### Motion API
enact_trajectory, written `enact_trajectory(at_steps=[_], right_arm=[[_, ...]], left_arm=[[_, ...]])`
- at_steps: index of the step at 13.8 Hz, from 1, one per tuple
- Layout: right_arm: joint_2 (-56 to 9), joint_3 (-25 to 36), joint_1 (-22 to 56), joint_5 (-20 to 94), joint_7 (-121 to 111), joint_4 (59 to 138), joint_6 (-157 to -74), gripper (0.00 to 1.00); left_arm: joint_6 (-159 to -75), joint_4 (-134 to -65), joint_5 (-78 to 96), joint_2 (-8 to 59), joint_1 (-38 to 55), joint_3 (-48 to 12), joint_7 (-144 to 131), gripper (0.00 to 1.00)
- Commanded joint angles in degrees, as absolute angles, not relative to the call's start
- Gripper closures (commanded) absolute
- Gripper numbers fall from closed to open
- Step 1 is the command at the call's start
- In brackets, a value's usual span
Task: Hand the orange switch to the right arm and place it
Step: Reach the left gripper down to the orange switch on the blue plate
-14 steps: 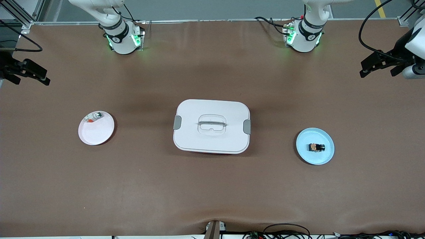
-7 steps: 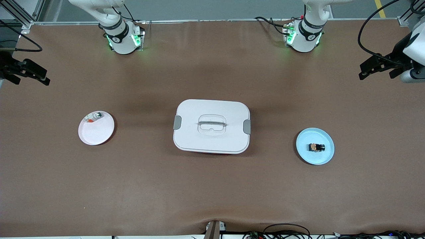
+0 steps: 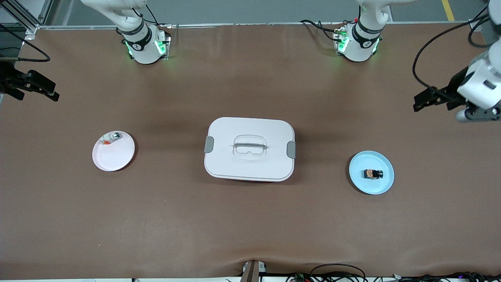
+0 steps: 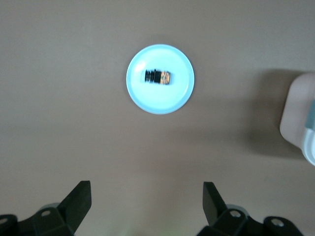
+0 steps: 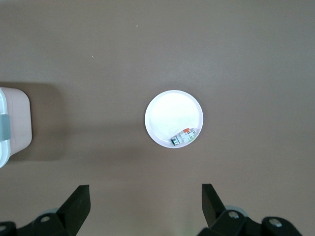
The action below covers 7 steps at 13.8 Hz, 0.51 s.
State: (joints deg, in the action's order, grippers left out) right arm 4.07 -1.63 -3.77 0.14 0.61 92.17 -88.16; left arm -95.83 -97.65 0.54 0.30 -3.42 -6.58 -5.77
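Robot lab: bolted arm bases (image 3: pixel 145 45), aluminium framing (image 3: pixel 23 17), loose cables (image 3: pixel 336 270).

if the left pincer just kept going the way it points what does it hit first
Probably bare table. The open left pincer points down at brown surface short of the blue plate holding the switch; the way looks free, though depth is unclear.

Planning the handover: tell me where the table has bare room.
Bare brown table lies between the white box and the blue plate holding the orange switch, between box and pink plate, and nearer the camera. Nowhere is crowded.
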Motion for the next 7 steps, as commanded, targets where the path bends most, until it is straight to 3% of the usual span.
enact_trajectory(at_steps=[1, 7], right_arm=[[3.4, -2.4, -4.8, -0.4, 0.1, 90.5, -87.2, 0.0], [3.4, -2.4, -4.7, -0.5, 0.4, 90.4, -87.1, 0.0]], left_arm=[[-106.9, -106.6, -0.5, -0.9, -3.9, -6.8, -6.2, 0.0], [-121.7, -112.6, -3.3, 6.0, -3.8, -6.9, -5.9, 0.0]])
